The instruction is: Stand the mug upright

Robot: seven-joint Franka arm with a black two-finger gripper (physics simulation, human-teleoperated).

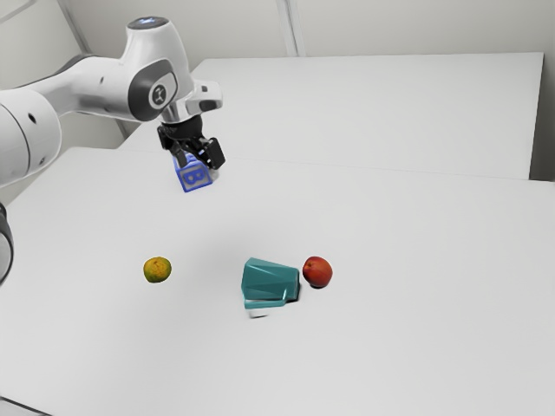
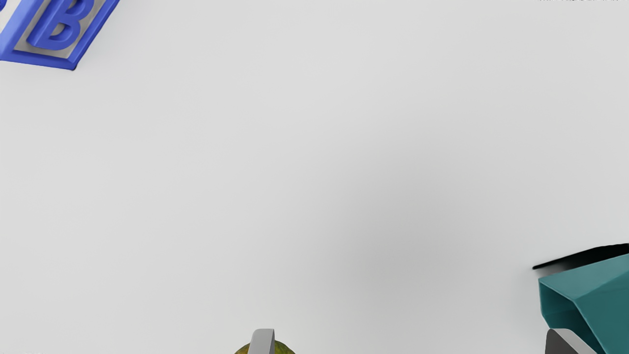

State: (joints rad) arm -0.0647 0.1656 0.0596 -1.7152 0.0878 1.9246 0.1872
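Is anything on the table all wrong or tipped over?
Yes, the teal mug looks odd: it's lying on its side, beside the red fruit. Mugs usually stand up, with the opening on top. Nothing else looks knocked over or broken to me.

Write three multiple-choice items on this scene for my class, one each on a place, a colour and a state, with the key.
1. What lies beside the mug, toward the exterior view's right?
A. a plate
B. a red fruit
C. a bowl

2. What colour is the letter B on the block?
A. blue
B. red
C. green

3. How does the mug rest?
A. upright
B. upside down
C. on its side

Key:
1 B: the exterior view shows the fruit there.
2 A: the wrist view shows a blue letter.
3 C: its mouth faces sideways in the wrist view.
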